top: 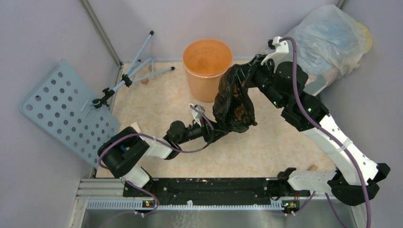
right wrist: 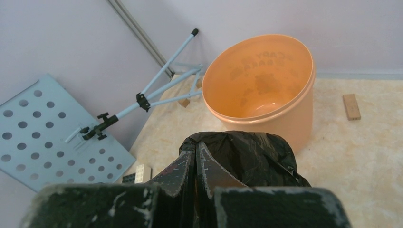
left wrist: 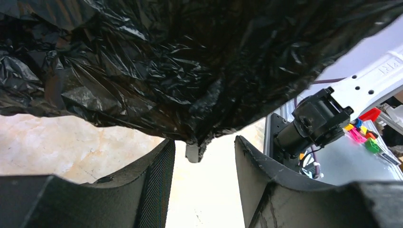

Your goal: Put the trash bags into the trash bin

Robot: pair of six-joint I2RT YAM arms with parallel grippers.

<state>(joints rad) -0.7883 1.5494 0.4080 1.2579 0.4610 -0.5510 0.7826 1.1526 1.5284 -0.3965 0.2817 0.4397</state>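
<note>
So the right pincer is clamped shut on the top edge of the black trash bag. The bag just hangs off it, all crinkled and floppy, lifted clear of the beige surface. It's right next to the orange bin, at the bin's front-right side in the overhead view, not inside it. I honestly can't tell if the plastic brushes the bin wall. The bin stands upright near the back wall, mouth facing up. The left pincer sits low underneath the bag, aimed up at it with the jaws partway apart. The bag's lowest corner dangles into the gap between the fingers — as far as I can see neither one is pinching it. Other stuff around: a big stuffed translucent bag in the back right corner behind the right arm, and a perforated panel leaning on the left with tripod legs sticking out behind it. There's also a little wooden block lying flat on the surface to the right of the bin.
</note>
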